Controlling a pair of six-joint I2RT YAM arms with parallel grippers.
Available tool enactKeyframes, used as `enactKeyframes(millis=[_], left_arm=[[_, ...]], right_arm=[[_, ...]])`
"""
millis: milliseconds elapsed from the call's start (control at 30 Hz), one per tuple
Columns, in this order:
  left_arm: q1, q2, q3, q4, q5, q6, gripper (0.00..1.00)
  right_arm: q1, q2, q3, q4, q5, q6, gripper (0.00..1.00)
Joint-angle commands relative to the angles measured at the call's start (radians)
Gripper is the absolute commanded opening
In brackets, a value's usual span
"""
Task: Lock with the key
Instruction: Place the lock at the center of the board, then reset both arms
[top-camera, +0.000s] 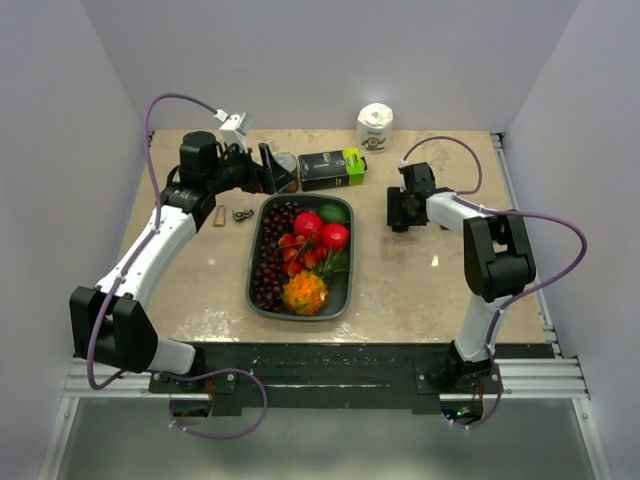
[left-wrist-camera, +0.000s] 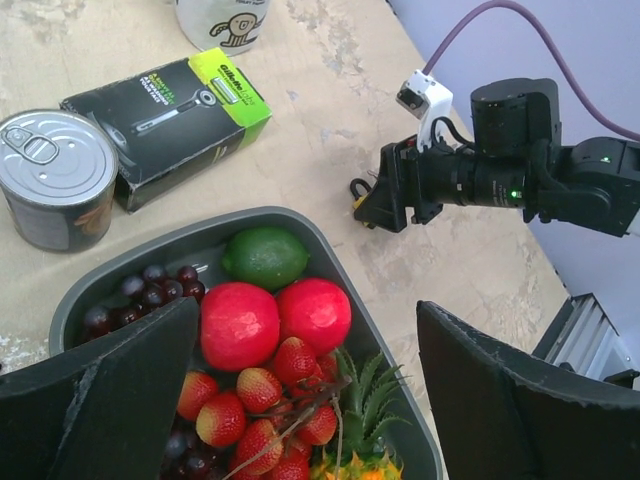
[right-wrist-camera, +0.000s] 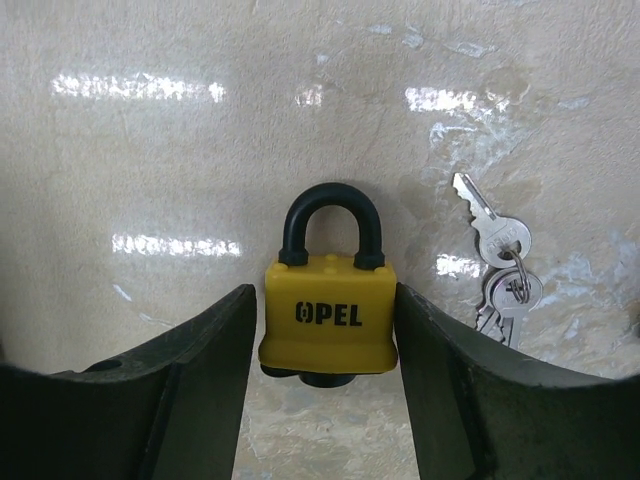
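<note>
One padlock (right-wrist-camera: 327, 318), shackle (right-wrist-camera: 333, 196) away from right tool (right-wrist-camera: 327, 295) flanking it, grip unclear; left tool (left-wrist-camera: 308, 318) apart.

Padlock (right-wrist-camera: 325, 320): yellow body lettered OPEL, black shackle with both legs seated, lying flat on the tabletop (right-wrist-camera: 150, 150), right half, towards the far edge. Keys (right-wrist-camera: 500, 262): silver, ringed, flat just beside it.

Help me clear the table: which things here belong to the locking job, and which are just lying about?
Job: padlock, keys.
Lying about: can, razor box, fruit tray, paper roll.
</note>
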Motion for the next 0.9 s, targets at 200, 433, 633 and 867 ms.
enactKeyframes(millis=[200,433,633,867], left_arm=[[0.017,0.034,0.054,0.008,0.004,0.002,0.99],[0.121,0.069,0.174,-0.124,0.113,0.06,0.99],[0.34,0.212,0.425,-0.398,0.274,0.098,0.99],[0.586,0.232,0.438,-0.513,0.256,0.164,0.99]], right_arm=[[0.008,-0.055,0.02,-0.034,0.003,0.082,0.75],[0.006,-0.134,0.095,-0.056,-0.023,0.019,0.96],[-0.023,-0.295,0.171,-0.011,-0.098,-0.097,0.99],[-0.061,-0.45,0.169,0.062,-0.13,-0.114,0.99]])
